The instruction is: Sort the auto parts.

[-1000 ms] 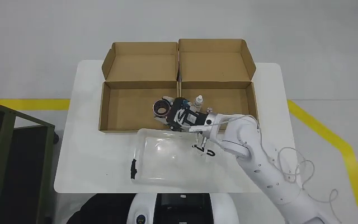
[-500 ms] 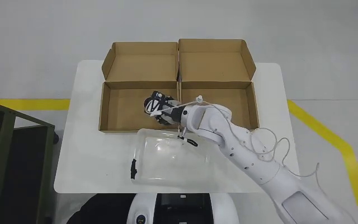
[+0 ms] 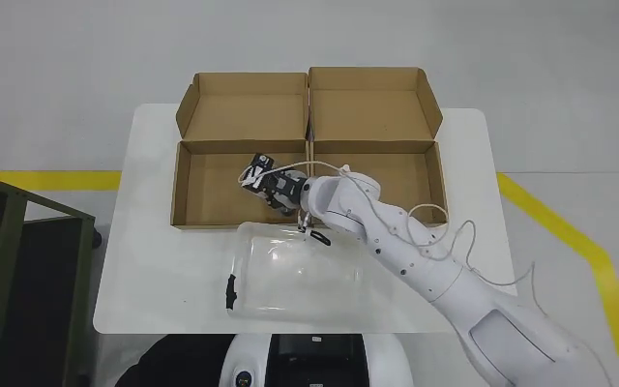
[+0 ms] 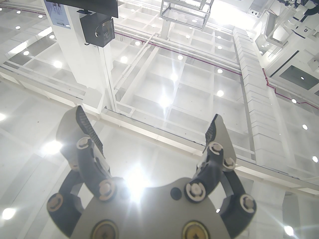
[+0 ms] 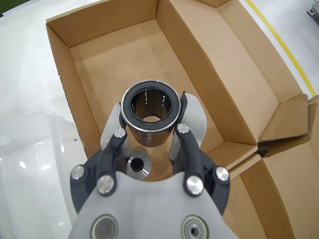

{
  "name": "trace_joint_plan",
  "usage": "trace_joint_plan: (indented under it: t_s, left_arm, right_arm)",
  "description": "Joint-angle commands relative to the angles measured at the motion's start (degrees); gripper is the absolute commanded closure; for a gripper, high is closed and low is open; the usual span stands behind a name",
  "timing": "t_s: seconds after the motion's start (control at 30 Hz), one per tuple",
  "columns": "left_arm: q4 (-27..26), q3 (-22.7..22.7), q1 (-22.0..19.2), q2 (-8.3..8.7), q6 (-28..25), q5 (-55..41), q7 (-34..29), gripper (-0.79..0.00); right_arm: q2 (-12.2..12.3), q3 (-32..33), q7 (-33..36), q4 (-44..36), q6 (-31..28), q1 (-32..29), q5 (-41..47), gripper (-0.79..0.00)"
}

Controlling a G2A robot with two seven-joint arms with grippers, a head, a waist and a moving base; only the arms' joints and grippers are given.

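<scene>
1. Right gripper (image 5: 151, 105), I see, is clamped on a linear bearing (image 5: 149, 135), hanging over the left cardboard box (image 5: 119, 58).
2. Below it, a silver holed disc (image 5: 139, 165) lies on that box's floor.
3. Left gripper (image 4: 149, 125) gapes wide, aimed at the ceiling (image 4: 174, 75).

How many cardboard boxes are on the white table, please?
2. One open brown cardboard box is the left one in the top view. The second cardboard box stands touching it on the right. None seems hidden.
</scene>
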Motion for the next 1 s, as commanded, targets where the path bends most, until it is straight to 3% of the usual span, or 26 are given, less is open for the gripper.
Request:
trace_joint_plan:
  t_s: [0.0, 0.33, 0.63, 0.73, 0.83, 0.87, 0.9, 0.93, 0.97]
  left_arm:
    - [0.00, 0.00, 0.00, 0.00, 0.00, 0.00, 0.00, -0.785]
    - [0.00, 0.00, 0.00, 0.00, 0.00, 0.00, 0.00, -0.785]
    - [0.00, 0.00, 0.00, 0.00, 0.00, 0.00, 0.00, -0.785]
    - [0.00, 0.00, 0.00, 0.00, 0.00, 0.00, 0.00, -0.785]
    - [0.00, 0.00, 0.00, 0.00, 0.00, 0.00, 0.00, -0.785]
    - [0.00, 0.00, 0.00, 0.00, 0.00, 0.00, 0.00, -0.785]
    - [0.00, 0.00, 0.00, 0.00, 0.00, 0.00, 0.00, -0.785]
    - [0.00, 0.00, 0.00, 0.00, 0.00, 0.00, 0.00, -0.785]
    - [0.00, 0.00, 0.00, 0.00, 0.00, 0.00, 0.00, -0.785]
  right_arm:
    - [-0.53, -0.34, -0.05, 1.50, 0.01, 0.54, 0.09, 0.000]
    - [-2.43, -1.01, 1.03, 5.54, -0.76, 2.04, 0.14, 0.000]
    - [-3.47, -0.93, 1.77, 8.16, -2.20, 1.93, 0.24, -0.148]
    - [-3.68, -0.72, 1.69, 8.92, -2.56, 1.72, 0.06, -0.249]
    - [-3.84, -0.42, 1.58, 9.45, -2.93, 1.54, -0.12, -0.406]
    - [-3.88, -0.29, 1.53, 9.60, -3.08, 1.51, -0.21, -0.582]
    - [-3.92, -0.16, 1.48, 9.71, -3.21, 1.48, -0.32, -0.631]
    - [-3.94, -0.01, 1.45, 9.70, -3.35, 1.42, -0.40, -0.757]
    - [-3.95, 0.19, 1.40, 9.63, -3.51, 1.29, -0.33, -0.779]
